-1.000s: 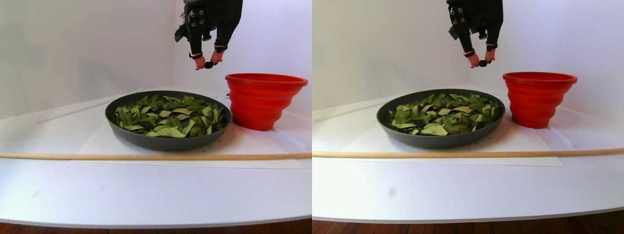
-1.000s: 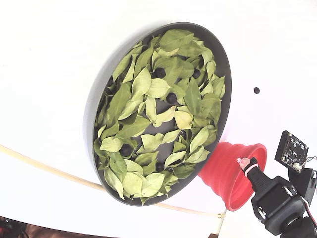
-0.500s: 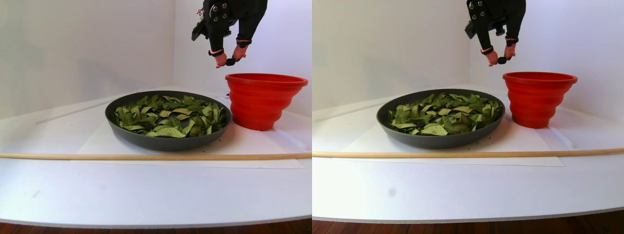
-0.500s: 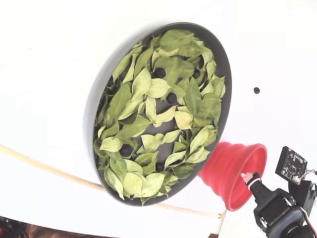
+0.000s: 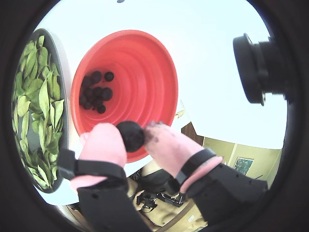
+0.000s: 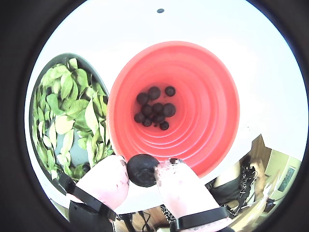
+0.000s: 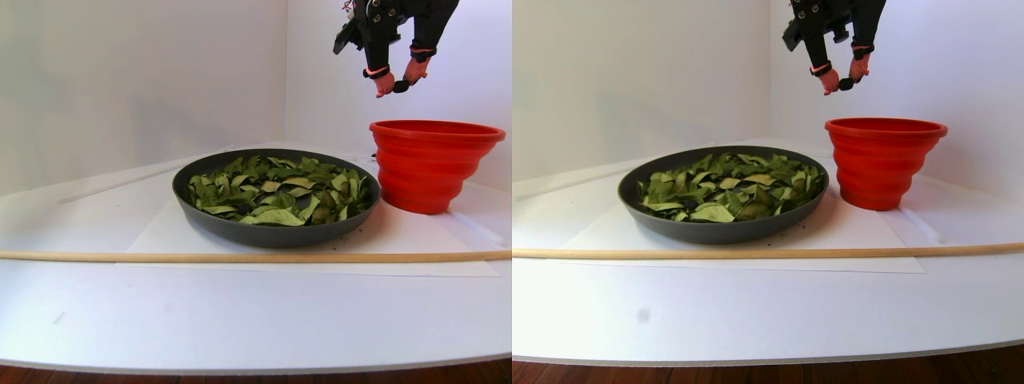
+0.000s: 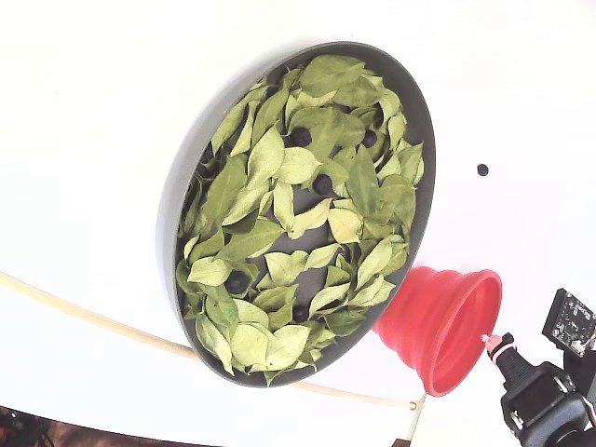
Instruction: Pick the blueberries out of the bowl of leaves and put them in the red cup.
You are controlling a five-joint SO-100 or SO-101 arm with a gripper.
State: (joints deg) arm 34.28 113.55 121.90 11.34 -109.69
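The white table [image 7: 240, 320] carries everything, with a long wooden rod [image 7: 240, 257] lying across its front in the stereo pair view. On it sits the bowl [image 8: 424, 130], a wide dark grey oval filled with the leaves [image 8: 279, 242]; a few of the blueberries [image 8: 300, 137] sit among them in the fixed view. Just beside the bowl stands the red cup [image 7: 436, 164], upright, its mouth open upward. In a wrist view the cup [image 6: 212, 111] already holds a cluster of berries [image 6: 154, 108] at its bottom.

The arm [image 7: 404, 16] comes down from the top of the stereo pair view, wrist angled so the fingers point downward. The gripper [image 7: 400, 85] hangs in the air above the cup's near-left rim, well clear of it. In the fixed view only the arm's dark body [image 8: 549, 410] and one pink fingertip [image 8: 491, 343] show at the lower right, next to the cup's mouth.

The gripper [image 5: 131, 137] is clenched on one blueberry [image 5: 130, 135], the pink pads [image 5: 104, 142] pressing it from both sides; both wrist views show it held over the cup's near edge [image 6: 141, 170].

Compared with a second ago, the gripper has moved right and higher: then it hung over the gap between bowl and cup, now it is over the cup. The bowl and cup have not shifted.
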